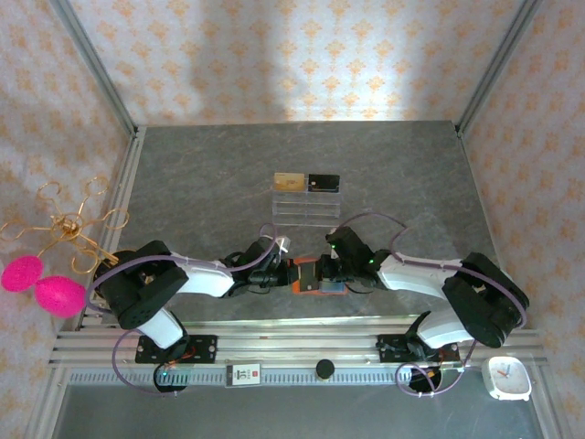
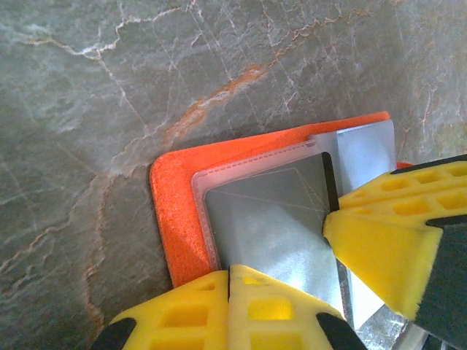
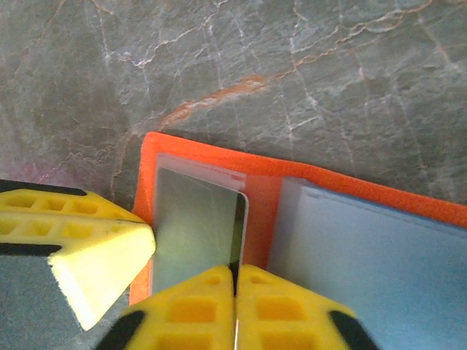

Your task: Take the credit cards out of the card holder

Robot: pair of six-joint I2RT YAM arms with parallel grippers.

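The orange-red card holder (image 1: pixel 315 275) lies open on the table between my two grippers. In its clear sleeve sits a glossy card with a dark edge (image 2: pixel 270 226) (image 3: pixel 193 219). My left gripper (image 2: pixel 230 273) (image 1: pixel 291 273) is shut, its tips resting on the sleeve's near edge. From the other side my right gripper (image 3: pixel 236 273) (image 1: pixel 331 272) is shut too, with the card's dark edge running into the seam between its fingers; I cannot tell if it is pinched. The grey-blue inside flap (image 3: pixel 365 255) lies flat beside the card. A gold card (image 1: pixel 289 181) and a black card (image 1: pixel 324 183) sit in the back of the acrylic rack.
The clear acrylic tiered rack (image 1: pixel 308 208) stands just beyond the card holder. A gold wire ornament with pink balls (image 1: pixel 41 274) hangs off the left rail. A white clock (image 1: pixel 507 378) sits at the near right corner. Patterned walls close in three sides.
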